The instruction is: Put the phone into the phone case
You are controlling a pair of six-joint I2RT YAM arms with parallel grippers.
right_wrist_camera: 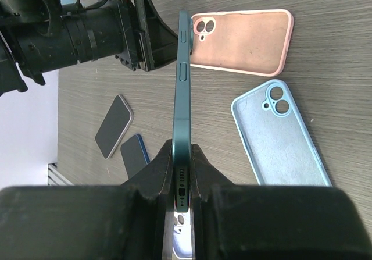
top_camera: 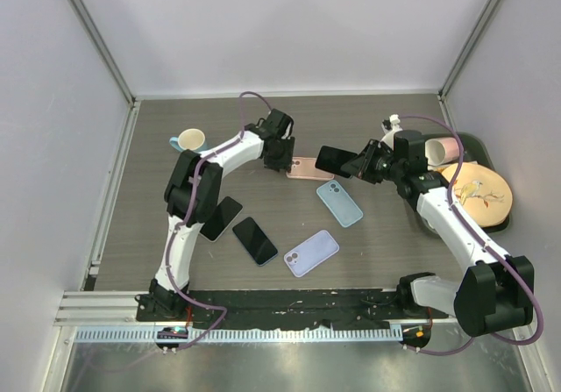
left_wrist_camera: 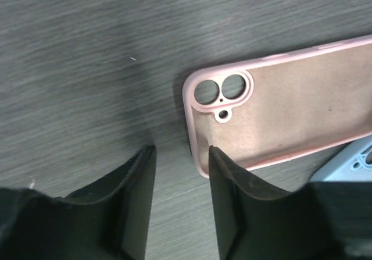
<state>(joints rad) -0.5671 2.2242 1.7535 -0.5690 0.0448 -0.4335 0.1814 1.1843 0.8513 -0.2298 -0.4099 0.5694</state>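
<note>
An empty pink phone case (top_camera: 308, 168) lies open side up at the table's middle back; it also shows in the left wrist view (left_wrist_camera: 290, 114) and the right wrist view (right_wrist_camera: 244, 42). My left gripper (top_camera: 282, 159) is open and empty, low at the case's camera-hole end (left_wrist_camera: 180, 149), one finger (left_wrist_camera: 229, 184) at the case's corner. My right gripper (top_camera: 361, 164) is shut on a dark teal phone (top_camera: 333, 160), held tilted, screen up, above the table just right of the pink case. In the right wrist view the phone (right_wrist_camera: 183, 85) is seen edge-on between the fingers (right_wrist_camera: 183, 149).
A light blue case (top_camera: 339, 203) and a lavender case (top_camera: 311, 253) lie nearer the front. Two dark phones (top_camera: 221, 217) (top_camera: 255, 240) lie front left. A mug (top_camera: 188, 139) stands back left. A tray (top_camera: 491, 160) with a plate and a cup is at the right.
</note>
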